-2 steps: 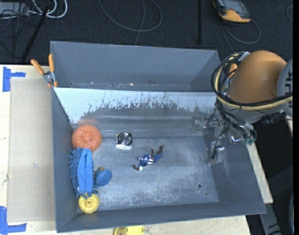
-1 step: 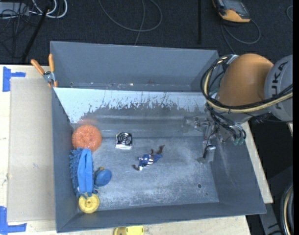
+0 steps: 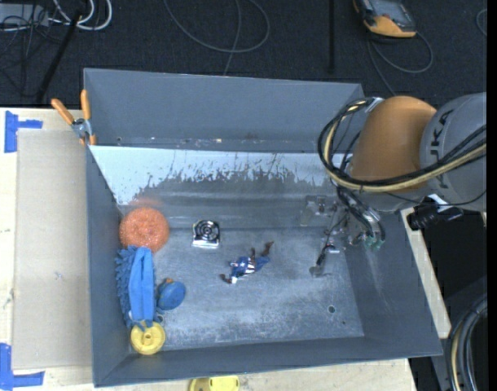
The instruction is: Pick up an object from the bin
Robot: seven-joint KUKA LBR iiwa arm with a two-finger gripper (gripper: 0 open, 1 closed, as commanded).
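Observation:
My gripper (image 3: 323, 259) hangs low over the right part of the bin floor, with nothing seen in it. The nearest loose thing is a small blue and white toy figure (image 3: 245, 265) lying flat near the middle of the floor, well to the gripper's left. Further left and a little farther back lies a small silver and black round object (image 3: 206, 233). No loose thing lies directly under the gripper.
Along the bin's left side sit an orange scrubber ball (image 3: 143, 228), a blue brush with a yellow end (image 3: 140, 296) and a small blue ball (image 3: 170, 294). The arm with its orange cover and cables reaches in over the right wall.

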